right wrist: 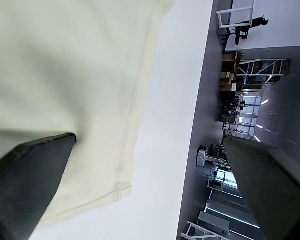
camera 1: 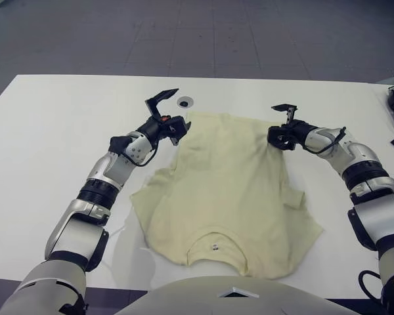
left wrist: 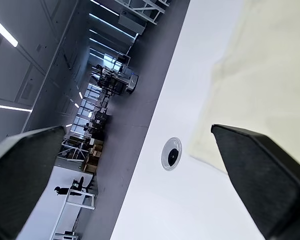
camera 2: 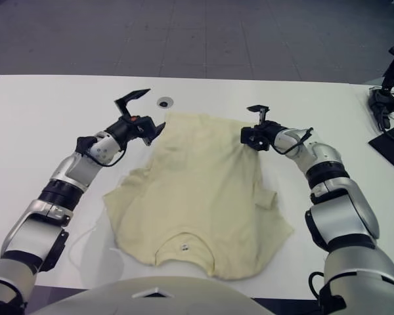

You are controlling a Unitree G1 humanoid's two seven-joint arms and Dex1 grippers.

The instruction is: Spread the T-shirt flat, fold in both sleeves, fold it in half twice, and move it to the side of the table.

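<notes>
Left eye view gives us the white table [camera 1: 52, 131], and on its middle, reaching to the near edge, lies the T-shirt [camera 1: 230, 190]. We judge that the step in hand is the spreading. The left gripper [camera 1: 173, 114] hovers at the far left corner of the hem and the right gripper [camera 1: 287, 122] at the far right corner, both with jaws spread and holding nothing. To do it well, we think each should pinch only its own corner, then both pull far and apart with equal force, so the cloth does not turn.

The shirt is pale yellow, with the collar near and the hem far. It is wrinkled, the right sleeve lies folded onto the body, and the left sleeve sticks out. A small round grommet [camera 1: 185, 101] sits just beyond the hem.
</notes>
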